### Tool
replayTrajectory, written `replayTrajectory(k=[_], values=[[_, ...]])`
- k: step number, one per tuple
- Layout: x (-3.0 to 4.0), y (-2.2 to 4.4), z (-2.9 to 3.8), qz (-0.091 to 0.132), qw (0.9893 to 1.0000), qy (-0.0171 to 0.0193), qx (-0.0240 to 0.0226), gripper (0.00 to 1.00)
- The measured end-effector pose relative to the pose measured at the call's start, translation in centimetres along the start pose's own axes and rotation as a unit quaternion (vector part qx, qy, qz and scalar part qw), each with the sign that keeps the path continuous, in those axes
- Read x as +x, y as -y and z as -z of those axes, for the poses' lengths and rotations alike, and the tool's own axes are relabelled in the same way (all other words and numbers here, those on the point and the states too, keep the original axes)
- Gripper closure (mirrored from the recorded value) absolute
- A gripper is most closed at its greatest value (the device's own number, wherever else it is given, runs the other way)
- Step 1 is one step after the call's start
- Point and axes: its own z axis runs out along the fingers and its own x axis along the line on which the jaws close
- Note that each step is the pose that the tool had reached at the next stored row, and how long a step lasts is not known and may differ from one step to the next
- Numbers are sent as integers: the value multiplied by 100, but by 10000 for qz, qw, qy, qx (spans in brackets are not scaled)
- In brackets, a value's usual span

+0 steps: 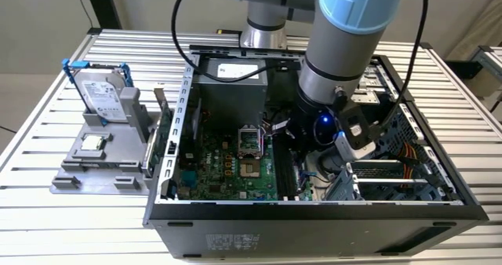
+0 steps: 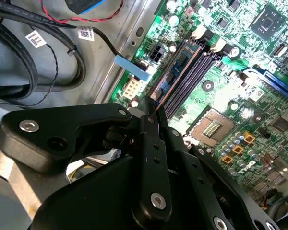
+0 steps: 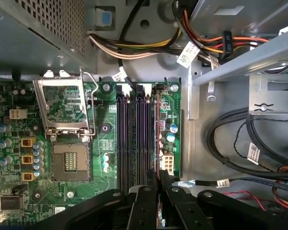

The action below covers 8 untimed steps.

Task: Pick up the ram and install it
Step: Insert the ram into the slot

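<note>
we see the black two-fingered claw point(image 2: 151, 112) pressed together, pinching the thin bluish ram stick point(image 2: 175, 67) on edge in the outermost black motherboard slot point(image 3: 158, 139), beside the empty slots.

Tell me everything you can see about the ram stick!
The ram is a long, thin, bluish circuit board stick with dark chips on its side. It stands on edge in the outermost of the black slots on the green motherboard, beside the open processor socket. The black hand sits at one end of it, fingers closed around the stick's edge.
</note>
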Motion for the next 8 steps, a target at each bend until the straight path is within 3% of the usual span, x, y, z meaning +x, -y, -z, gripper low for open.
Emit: replayTrajectory(k=[8], values=[[15, 9, -74, 27, 10000, 0, -1, 100]])
